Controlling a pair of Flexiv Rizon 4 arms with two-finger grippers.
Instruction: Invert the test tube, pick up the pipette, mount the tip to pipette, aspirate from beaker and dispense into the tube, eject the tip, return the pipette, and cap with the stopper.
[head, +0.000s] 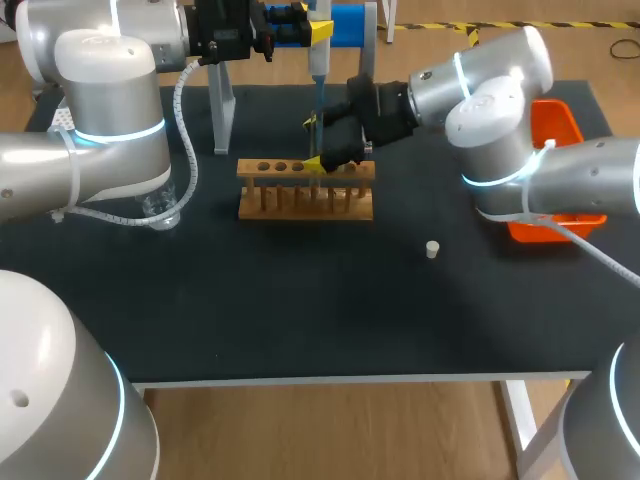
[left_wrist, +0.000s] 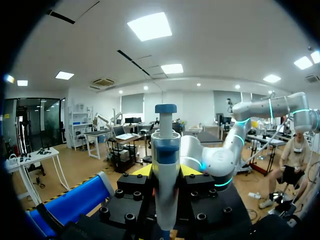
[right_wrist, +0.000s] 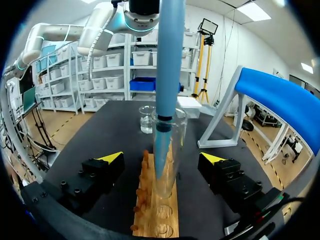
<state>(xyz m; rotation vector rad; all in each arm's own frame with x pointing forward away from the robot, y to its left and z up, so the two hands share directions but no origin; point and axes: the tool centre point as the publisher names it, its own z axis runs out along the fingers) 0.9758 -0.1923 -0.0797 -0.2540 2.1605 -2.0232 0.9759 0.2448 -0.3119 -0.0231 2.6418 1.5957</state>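
My left gripper is high over the back of the table, shut on the blue-and-grey pipette, which hangs upright. In the left wrist view the pipette sits clamped between the yellow-tipped fingers. Its tip reaches down inside the clear test tube, which stands upright in the wooden rack. My right gripper is open, one finger on each side of the tube, neither touching it. The rack is mid-table. A small white stopper lies to its right.
A glass beaker stands left of the rack, partly hidden by my left arm; in the right wrist view this beaker is beyond the rack. The blue pipette stand is at the back. An orange bin sits far right.
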